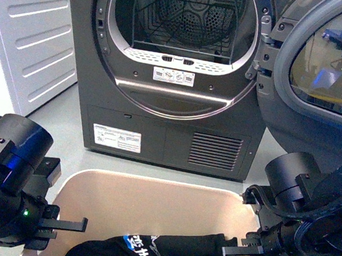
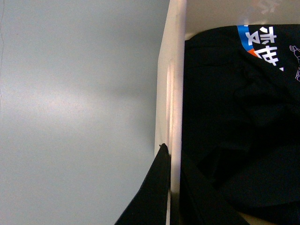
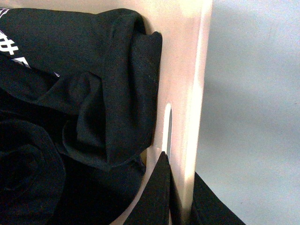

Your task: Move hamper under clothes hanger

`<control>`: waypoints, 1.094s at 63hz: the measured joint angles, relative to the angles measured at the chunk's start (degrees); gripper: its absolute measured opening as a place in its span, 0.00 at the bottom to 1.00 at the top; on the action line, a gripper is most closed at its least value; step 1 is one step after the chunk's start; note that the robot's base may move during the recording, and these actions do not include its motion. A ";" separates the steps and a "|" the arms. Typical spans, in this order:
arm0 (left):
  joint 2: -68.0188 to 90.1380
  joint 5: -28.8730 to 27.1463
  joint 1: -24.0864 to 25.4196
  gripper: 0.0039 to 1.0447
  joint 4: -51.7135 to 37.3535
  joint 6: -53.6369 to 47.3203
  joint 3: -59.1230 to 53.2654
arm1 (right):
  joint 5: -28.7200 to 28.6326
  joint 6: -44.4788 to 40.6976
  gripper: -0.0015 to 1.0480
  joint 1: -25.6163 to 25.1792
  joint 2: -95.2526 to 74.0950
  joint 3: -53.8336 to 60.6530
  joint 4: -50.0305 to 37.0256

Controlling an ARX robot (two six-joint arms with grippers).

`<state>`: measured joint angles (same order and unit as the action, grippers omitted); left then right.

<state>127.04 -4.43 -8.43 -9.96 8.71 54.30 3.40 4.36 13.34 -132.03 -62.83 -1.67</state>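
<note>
The beige hamper sits on the floor low in the front view, right in front of the dryer. A black garment with white and blue print lies inside it. My left gripper is shut on the hamper's left wall, and my right gripper is shut on its right wall. In the left wrist view the wall runs between the dark fingers. The right wrist view has the right gripper pinching the wall just below a slot handle. The clothes hanger is out of view.
A dark grey dryer stands close behind the hamper, its drum open and its door swung out to the right. A white appliance stands at the left. Pale grey floor shows on the outer side of each hamper wall.
</note>
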 joint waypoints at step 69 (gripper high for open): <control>-2.80 -1.01 -0.33 0.04 1.57 -0.83 0.02 | -0.87 -0.70 0.03 -0.55 2.95 0.00 1.14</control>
<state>124.25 -5.43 -8.75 -8.38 7.88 54.33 2.52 3.66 12.80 -129.08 -62.83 -0.54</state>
